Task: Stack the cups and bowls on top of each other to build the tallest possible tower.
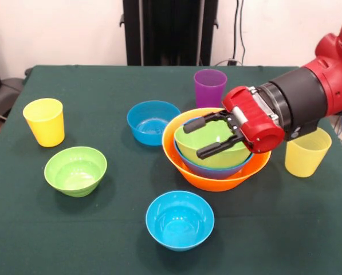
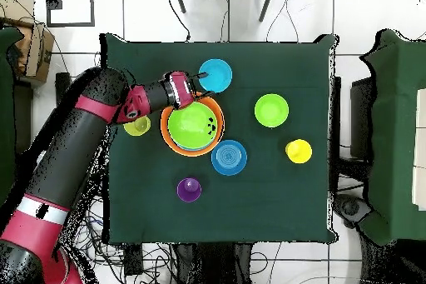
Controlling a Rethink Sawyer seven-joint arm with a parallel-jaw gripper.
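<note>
Seen only from overhead: whole red and black arm bending in from the table's side over the dark green tablecloth. Seen only from the front: nested layers of the tower, with big glossy orange plastic bowl as base, large blue bowl inside it, medium green bowl on top.

Red gripper lying level at the tower's front edge, black fingers spread apart, holding nothing; contact with the rim not clear. Small green bowl and opaque yellow tumbler well apart from it. One small blue bowl just beside the tower, other small blue bowl near its front. Purple tumbler behind the tower; ribbed pale yellow tumbler beside it, under the arm.
</note>
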